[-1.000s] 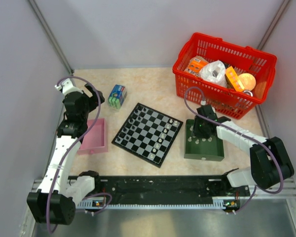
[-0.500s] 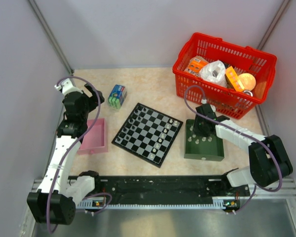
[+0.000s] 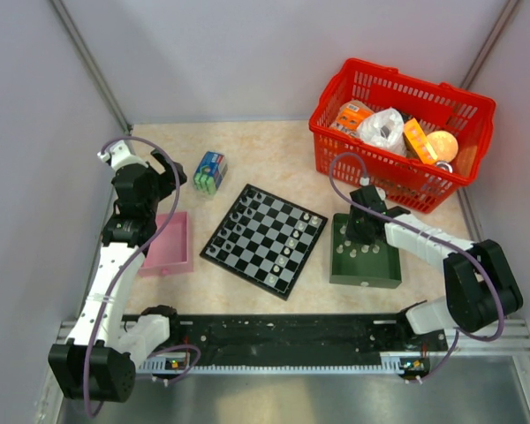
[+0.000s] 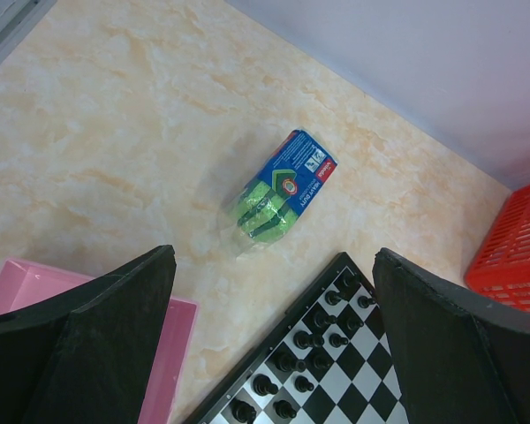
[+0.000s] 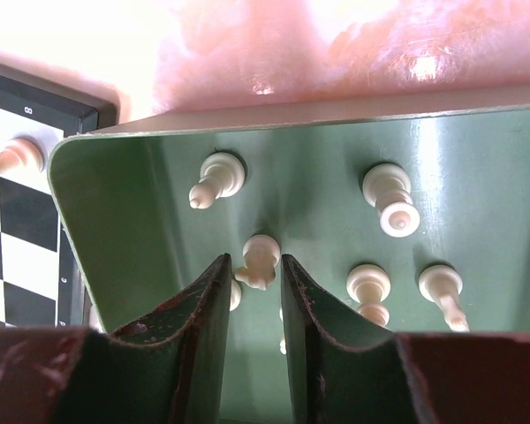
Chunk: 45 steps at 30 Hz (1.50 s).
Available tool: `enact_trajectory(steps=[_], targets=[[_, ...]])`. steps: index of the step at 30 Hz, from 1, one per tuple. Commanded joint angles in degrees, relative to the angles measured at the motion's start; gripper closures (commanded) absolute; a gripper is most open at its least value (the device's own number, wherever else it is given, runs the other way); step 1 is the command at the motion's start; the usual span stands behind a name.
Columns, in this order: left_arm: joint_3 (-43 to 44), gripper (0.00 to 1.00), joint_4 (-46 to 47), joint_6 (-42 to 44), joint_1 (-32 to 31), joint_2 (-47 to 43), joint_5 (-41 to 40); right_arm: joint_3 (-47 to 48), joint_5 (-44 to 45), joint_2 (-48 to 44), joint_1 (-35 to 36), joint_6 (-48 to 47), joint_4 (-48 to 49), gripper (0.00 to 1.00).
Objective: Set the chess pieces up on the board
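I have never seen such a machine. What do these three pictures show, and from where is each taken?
These are two robot arms bolted to a table. The wide picture is from a camera above: left arm, right arm. The other two are from a small camera on each wrist. On the table lie a chessboard, a pink tray, a green tray with pale chess pieces, a red basket and a blue-green packet. The left fingers are wide open and hold nothing. The right fingers stand narrowly apart at one pale piece in the green tray; whether they grip it, I cannot tell.
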Motion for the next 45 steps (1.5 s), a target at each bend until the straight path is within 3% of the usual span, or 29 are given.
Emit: enact_trajectory(steps=[1,6,14,28,45], targets=[[-0.15,0.01,2.82,-0.38,0.39,0.24,0.11,1.65,-0.12,0.35,0.88,0.09,1.29,0.72],[-0.07,0.01,2.91,-0.38,0.39,0.33,0.20,1.65,-0.21,0.53,1.15,-0.35,1.12,0.80],[-0.33,0.01,2.91,-0.46,0.39,0.24,0.29,2.52,0.75,-0.09,1.59,-1.23,-0.46,0.83],[-0.86,0.01,3.17,-0.82,0.39,-0.02,0.64,4.28,2.16,-5.02,1.67,-2.11,-3.36,0.82],[-0.86,0.01,2.99,-0.90,0.48,-0.37,0.81,8.67,-2.05,-11.52,1.76,-2.64,-6.44,0.84]])
